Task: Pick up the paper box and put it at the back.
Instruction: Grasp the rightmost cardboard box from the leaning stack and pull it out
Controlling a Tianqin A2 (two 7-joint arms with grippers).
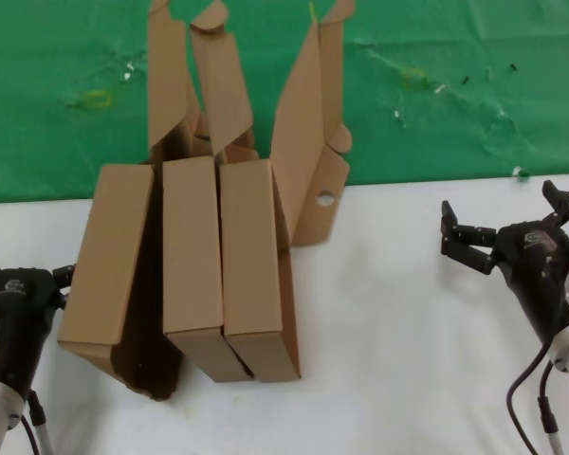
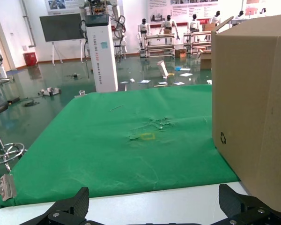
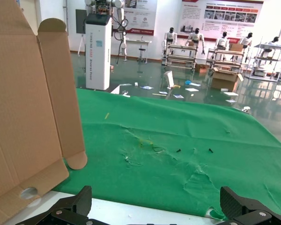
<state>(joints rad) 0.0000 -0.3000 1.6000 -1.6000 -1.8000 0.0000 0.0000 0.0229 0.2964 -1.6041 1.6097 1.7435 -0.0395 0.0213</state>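
Three near-identical brown cardboard boxes stand side by side on the white table [image 1: 408, 332]: a left one [image 1: 106, 261], a middle one [image 1: 192, 251] and a right one [image 1: 254, 261]. Their open lids [image 1: 303, 142] rise over the green cloth [image 1: 455, 114]. I cannot tell which one is the paper box. My left gripper [image 1: 24, 263] is open and empty just left of the left box, which fills the side of the left wrist view [image 2: 253, 93]. My right gripper [image 1: 503, 216] is open and empty, well to the right of the boxes. A lid flap [image 3: 28, 117] with a round hole shows in the right wrist view.
The green cloth is wrinkled and carries bits of yellow tape [image 1: 97, 98] and clear tape [image 1: 398, 116]. Bare white tabletop lies between the right box and the right gripper. The cloth's front edge runs just behind both grippers [image 2: 154, 201] [image 3: 155, 199].
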